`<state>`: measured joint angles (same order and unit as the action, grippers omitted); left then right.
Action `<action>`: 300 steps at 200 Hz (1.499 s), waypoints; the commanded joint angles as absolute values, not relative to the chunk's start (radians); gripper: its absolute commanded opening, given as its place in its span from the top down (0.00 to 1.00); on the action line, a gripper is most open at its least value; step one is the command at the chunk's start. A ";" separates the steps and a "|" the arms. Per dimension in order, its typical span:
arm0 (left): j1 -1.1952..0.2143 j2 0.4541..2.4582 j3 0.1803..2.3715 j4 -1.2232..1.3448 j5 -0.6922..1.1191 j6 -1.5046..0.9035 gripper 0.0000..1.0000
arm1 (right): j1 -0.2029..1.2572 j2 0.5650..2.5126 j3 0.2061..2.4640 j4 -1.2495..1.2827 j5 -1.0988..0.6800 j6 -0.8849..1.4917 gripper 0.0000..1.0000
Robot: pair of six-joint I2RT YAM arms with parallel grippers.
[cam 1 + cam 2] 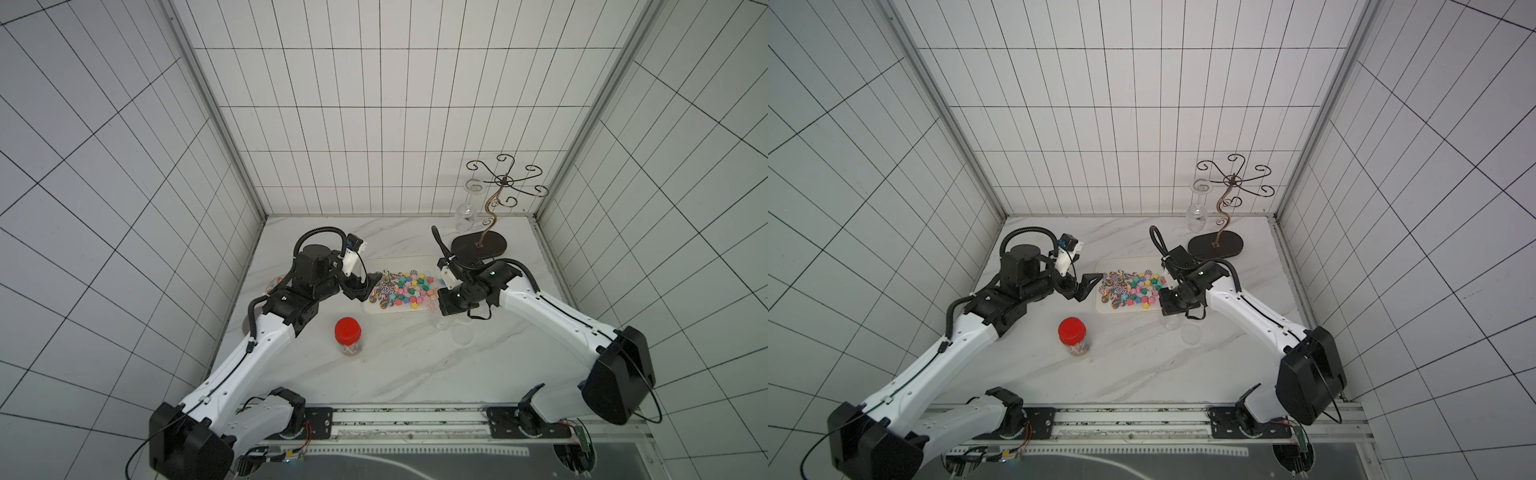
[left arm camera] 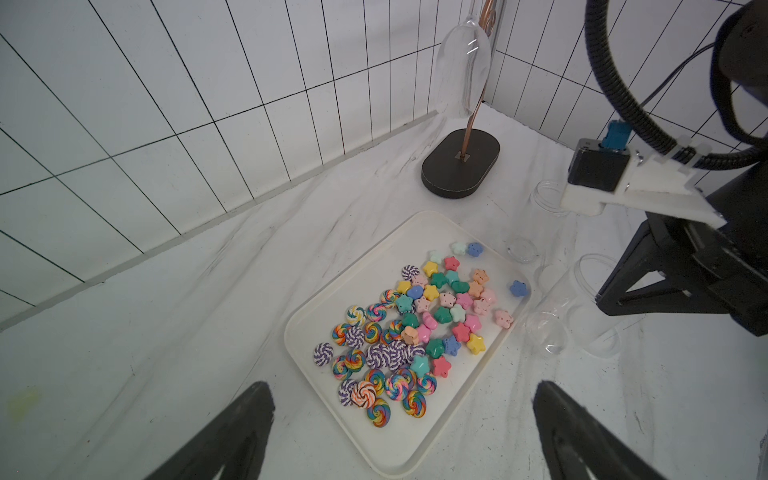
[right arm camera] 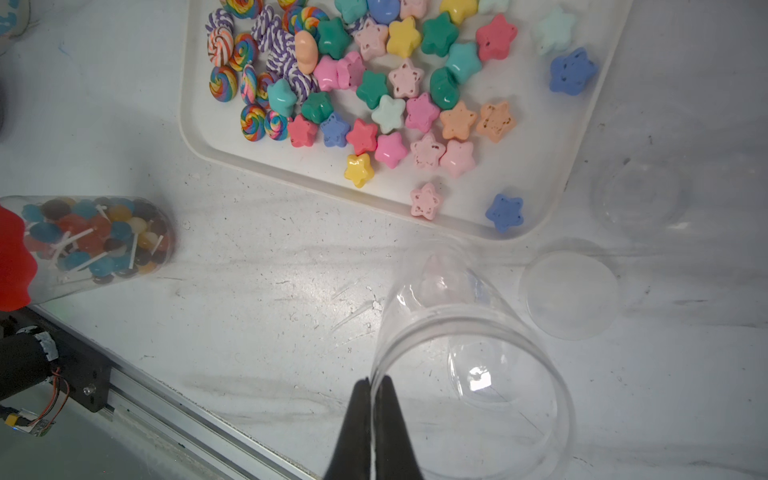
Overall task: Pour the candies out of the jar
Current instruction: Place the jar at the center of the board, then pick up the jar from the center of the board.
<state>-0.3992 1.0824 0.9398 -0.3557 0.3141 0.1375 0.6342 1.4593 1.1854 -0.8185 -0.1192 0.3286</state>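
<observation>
Pour apparently done: the right tool (image 3: 375, 386) is clamped thinly on the rim of an empty clear jar (image 3: 469, 332), held about upright beside a white tray (image 3: 536, 166). The candies (image 3: 374, 83) lie spread there, swirls at one end, stars at the other. The left tool (image 2: 403, 388) hangs empty over the swirl end, its jaws wide apart.

The risk looks plain. The pinch holds only a sliver of slick wall, so the jar could twist loose when lowered and roll across the desk (image 1: 395, 365). It might then strike the loose clear lid (image 3: 569, 295) or jolt the tray, where two stars sit at the edge.

A red-capped jar (image 3: 95, 241) of lollipops stands closed nearby. In both top views the wrist hides the grip. Whether the held jar's base touches the desk cannot be told, and a second clear jar (image 3: 640, 195) is barely legible.
</observation>
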 commanded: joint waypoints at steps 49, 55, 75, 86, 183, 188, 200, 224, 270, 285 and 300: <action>-0.393 1.086 0.934 -0.336 0.311 0.127 0.03 | 0.652 1.508 1.156 -0.821 -0.049 0.307 0.89; -0.393 1.086 0.934 -0.336 0.308 0.127 0.03 | 0.652 1.511 1.160 -0.822 -0.046 0.307 0.83; -0.384 1.086 0.934 -0.332 0.277 0.113 0.03 | 0.656 1.516 1.179 -0.829 -0.037 0.307 0.67; -0.372 1.086 0.932 -0.325 0.265 0.099 0.03 | 0.660 1.516 1.195 -0.834 -0.027 0.307 0.61; -0.128 1.193 0.987 -0.252 0.400 -0.089 0.03 | 0.728 1.449 1.391 -0.821 0.068 0.255 0.09; -0.128 1.207 1.007 -0.264 0.402 -0.083 0.03 | 0.730 1.446 1.399 -0.817 0.060 0.248 0.09; -0.128 1.237 1.053 -0.284 0.376 -0.100 0.03 | 0.747 1.441 1.416 -0.806 0.041 0.230 0.10; -0.128 1.312 1.161 -0.296 0.271 -0.161 0.03 | 0.816 1.433 1.434 -0.736 -0.015 0.213 0.12; -0.072 1.538 1.317 -0.358 0.304 -0.215 0.03 | 1.021 1.514 1.500 -0.623 -0.087 0.193 0.14; -0.001 1.589 1.311 -0.345 0.438 -0.298 0.03 | 1.076 1.558 1.530 -0.610 -0.077 0.166 0.14; 0.052 1.626 1.306 -0.336 0.501 -0.350 0.03 | 1.106 1.606 1.560 -0.602 -0.075 0.152 0.14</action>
<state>-0.0322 1.5669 1.3140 -0.3138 0.3630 -0.2268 1.0573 1.5433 1.4384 -0.6422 -0.0601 0.2012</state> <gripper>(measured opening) 0.971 0.860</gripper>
